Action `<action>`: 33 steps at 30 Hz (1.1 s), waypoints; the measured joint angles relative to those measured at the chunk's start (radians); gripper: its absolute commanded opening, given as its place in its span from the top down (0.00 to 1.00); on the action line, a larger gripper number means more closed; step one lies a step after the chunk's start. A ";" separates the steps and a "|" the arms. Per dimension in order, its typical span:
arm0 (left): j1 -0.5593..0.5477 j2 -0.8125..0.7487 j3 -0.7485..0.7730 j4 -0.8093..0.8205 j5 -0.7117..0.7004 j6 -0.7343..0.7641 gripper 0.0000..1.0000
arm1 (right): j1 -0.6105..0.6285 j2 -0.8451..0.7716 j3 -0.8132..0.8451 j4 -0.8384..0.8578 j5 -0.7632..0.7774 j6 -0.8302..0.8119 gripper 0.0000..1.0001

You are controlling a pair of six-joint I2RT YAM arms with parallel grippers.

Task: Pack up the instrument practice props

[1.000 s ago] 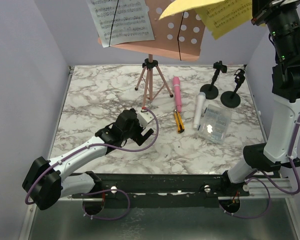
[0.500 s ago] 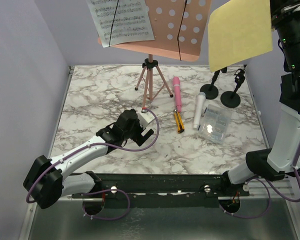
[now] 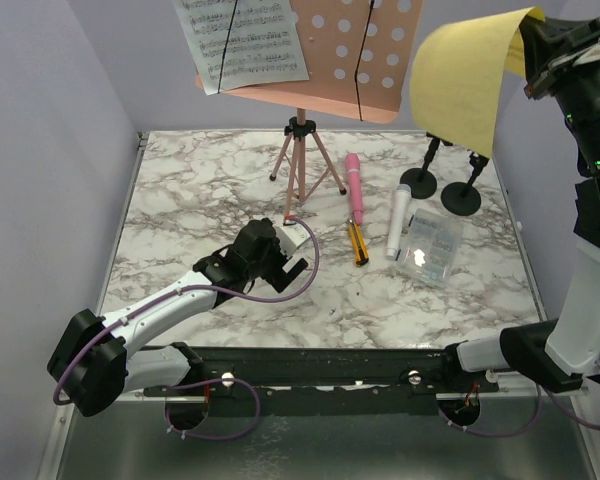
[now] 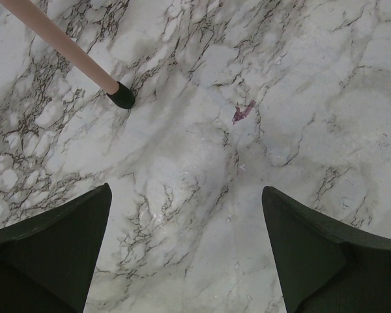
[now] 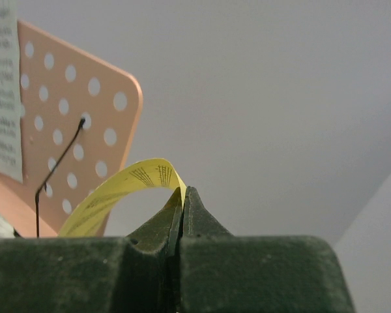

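High at the right, my right gripper point(image 3: 533, 45) point(image 5: 184, 193) is shut on the yellow sheet-music page point(image 3: 460, 82) point(image 5: 111, 194), which curls over and hangs in the air clear of the rack. The pink perforated music rack point(image 3: 365, 55) point(image 5: 65, 124) on its pink tripod point(image 3: 302, 165) still carries a white page point(image 3: 242, 40). A pink microphone point(image 3: 356, 186) and a grey-white microphone point(image 3: 398, 221) lie on the marble table point(image 3: 180, 200). Two black round-based mic mounts point(image 3: 420, 180) point(image 3: 462, 196) stand behind them. My left gripper point(image 3: 290, 262) point(image 4: 186, 251) is open, low over bare marble beside a tripod foot point(image 4: 122, 97).
A small yellow-and-black cutter point(image 3: 358, 243) lies beside the pink microphone. A clear plastic box point(image 3: 429, 247) sits right of the white microphone. Grey walls close in the left, back and right sides.
My right gripper has swung the yellow page away from the rack to the right and turned it, so the page now droops in a curl. The left arm has stayed put.
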 measured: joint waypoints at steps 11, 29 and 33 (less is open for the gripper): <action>0.000 0.004 0.000 -0.002 0.009 -0.008 0.01 | -0.038 -0.381 -0.601 -0.153 -0.002 -0.292 1.00; -0.063 -0.356 -0.366 0.529 0.370 -0.529 0.01 | -0.042 -0.341 -1.072 -0.504 -0.570 -0.430 1.00; -0.090 -0.340 -0.497 0.700 0.325 -0.733 0.01 | -0.042 -0.343 -1.099 -0.488 -0.691 -0.417 1.00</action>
